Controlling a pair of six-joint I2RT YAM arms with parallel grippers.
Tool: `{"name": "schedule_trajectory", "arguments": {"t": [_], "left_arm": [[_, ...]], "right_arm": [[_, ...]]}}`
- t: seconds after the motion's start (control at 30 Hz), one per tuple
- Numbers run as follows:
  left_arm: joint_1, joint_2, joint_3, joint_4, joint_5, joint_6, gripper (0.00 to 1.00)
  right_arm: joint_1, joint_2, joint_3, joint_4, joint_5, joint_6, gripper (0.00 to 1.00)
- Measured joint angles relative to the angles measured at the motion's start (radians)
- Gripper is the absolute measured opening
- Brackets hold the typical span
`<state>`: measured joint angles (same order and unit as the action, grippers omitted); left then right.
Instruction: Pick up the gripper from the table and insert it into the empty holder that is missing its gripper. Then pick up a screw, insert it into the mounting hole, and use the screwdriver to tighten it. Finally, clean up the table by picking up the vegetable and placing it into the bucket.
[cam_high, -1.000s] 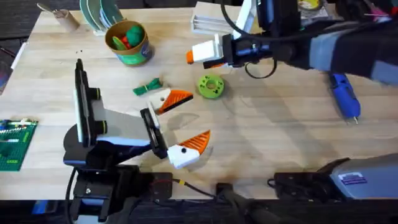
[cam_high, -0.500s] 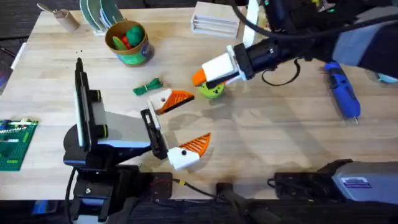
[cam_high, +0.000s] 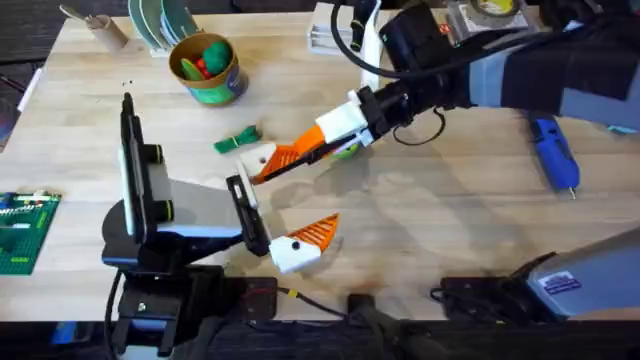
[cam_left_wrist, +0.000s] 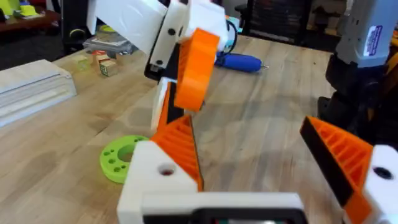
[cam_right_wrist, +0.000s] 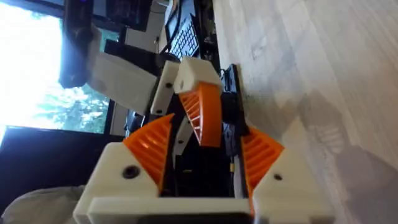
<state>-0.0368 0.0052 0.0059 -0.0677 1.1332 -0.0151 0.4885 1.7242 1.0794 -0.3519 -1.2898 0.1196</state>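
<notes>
Closest in, the left arm sits low and folded at the near edge of the table (cam_high: 420, 230). The left gripper (cam_high: 320, 185) points out toward the middle, with its jaws wide open and holding nothing. The right arm reaches across from the far right side and slants down. The right gripper (cam_high: 318, 140) is right at the farther one of the left arm's orange fingers (cam_right_wrist: 202, 115). Its jaws are partly open, one on each side of that finger, and I cannot tell if they hold anything. I cannot pick out the small loose orange gripper piece from the other orange parts. If the right arm pushes on or closes now, it could pinch or knock that finger, and a small piece could slip and fall. It could also bump the green disc (cam_left_wrist: 121, 158) just beside it. A little farther off lies the dark green vegetable (cam_high: 238, 138), not picked up yet. The blue screwdriver (cam_high: 553, 152) lies well apart on the right. At the far side stands the bucket (cam_high: 207, 85).
</notes>
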Motion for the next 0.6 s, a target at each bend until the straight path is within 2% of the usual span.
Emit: {"name": "schedule_trajectory", "arguments": {"t": [0.07, 0.17, 0.3, 0.5, 0.6], "left_arm": [[0.000, 0.000, 0.000, 0.000, 0.000, 0.000, 0.993], [0.000, 0.000, 0.000, 0.000, 0.000, 0.000, 0.993], [0.000, 0.000, 0.000, 0.000, 0.000, 0.000, 0.993], [0.000, 0.000, 0.000, 0.005, -0.001, 0.008, 0.993], [0.000, 0.000, 0.000, 0.006, -0.001, 0.008, 0.993]], "right_arm": [[0.000, 0.003, 0.000, 0.008, -0.020, 0.000, 0.651], [0.000, 0.003, 0.000, 0.022, -0.037, 0.001, 0.444], [0.000, 0.003, 0.000, 0.030, -0.043, 0.003, 0.331], [-0.001, 0.003, 0.000, 0.030, -0.041, 0.006, 0.046], [-0.002, 0.003, 0.000, 0.030, -0.039, 0.006, 0.019]]}}
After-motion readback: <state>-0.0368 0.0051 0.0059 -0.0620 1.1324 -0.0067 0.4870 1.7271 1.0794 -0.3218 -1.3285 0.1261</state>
